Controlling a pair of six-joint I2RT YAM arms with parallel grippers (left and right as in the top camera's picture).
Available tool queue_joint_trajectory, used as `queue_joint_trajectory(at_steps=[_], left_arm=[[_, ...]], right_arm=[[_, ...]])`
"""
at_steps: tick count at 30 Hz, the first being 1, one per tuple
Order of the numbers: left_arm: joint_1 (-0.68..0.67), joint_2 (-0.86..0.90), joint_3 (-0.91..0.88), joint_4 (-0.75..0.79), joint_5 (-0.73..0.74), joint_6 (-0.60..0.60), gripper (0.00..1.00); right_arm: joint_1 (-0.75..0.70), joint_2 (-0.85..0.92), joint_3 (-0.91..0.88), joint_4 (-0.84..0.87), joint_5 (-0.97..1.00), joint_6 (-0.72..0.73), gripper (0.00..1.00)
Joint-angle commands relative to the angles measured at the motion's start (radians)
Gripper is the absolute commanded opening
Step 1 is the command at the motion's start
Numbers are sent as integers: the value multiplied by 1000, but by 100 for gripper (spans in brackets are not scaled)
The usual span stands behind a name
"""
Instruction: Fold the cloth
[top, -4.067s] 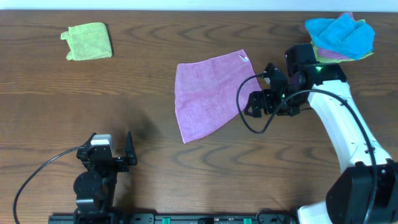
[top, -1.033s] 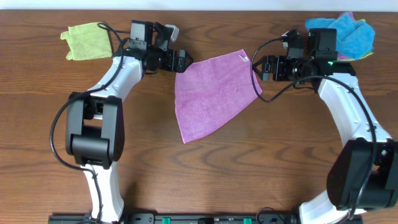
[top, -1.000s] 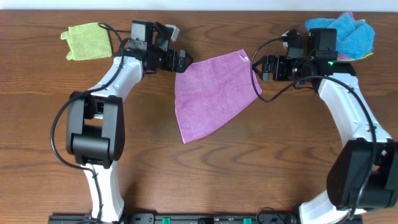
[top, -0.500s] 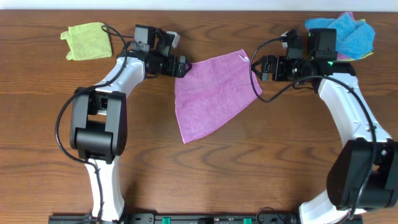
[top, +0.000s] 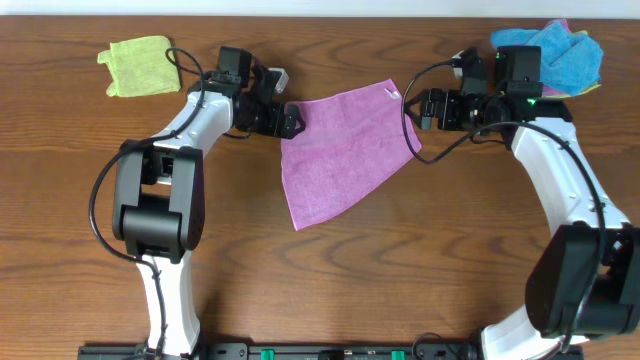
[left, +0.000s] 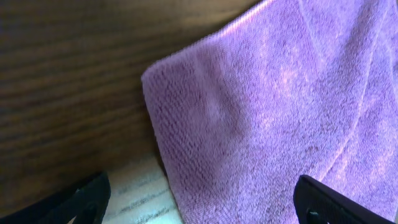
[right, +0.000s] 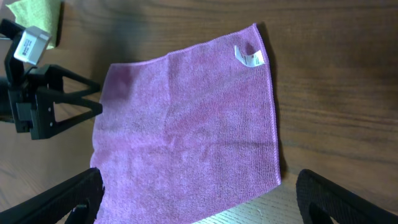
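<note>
Left gripper (top: 289, 118): jaws spread wide, nothing held. You have it at the far left corner of the cloth (top: 340, 150). In your left wrist view that rounded corner lies between the two dark fingertips (left: 81, 198). Contact with the fabric cannot be told.

Right gripper (top: 424, 108): also spread wide and holding nothing, pointing at the cloth's right edge just below the tag (top: 392, 93). Its black cable loops over that edge. In your right wrist view most of the cloth is spread ahead of the fingers.

Cloth: mauve microfibre with a short, fuzzy nap, lying flat in a single layer at the middle of the table (top: 450, 260), turned askew. Soft creases run across it, the hem is stitched, and the small white tag sits at the far right corner.

Table: dark wood grain with a slight sheen.

Far left: a lime-green cloth (top: 142, 66), folded into a rough square. Far right, behind your right arm: a crumpled bright blue cloth (top: 550, 48) heaped on other coloured fabric.
</note>
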Motion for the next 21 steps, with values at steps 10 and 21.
queue_joint_trajectory(at_steps=[10, 21], left_arm=[[-55, 101, 16, 3, 127, -17, 95], [-61, 110, 23, 150, 257, -122, 84]], right_arm=[[-3, 0, 3, -2, -12, 9, 99], [-3, 0, 3, -3, -12, 9, 99]])
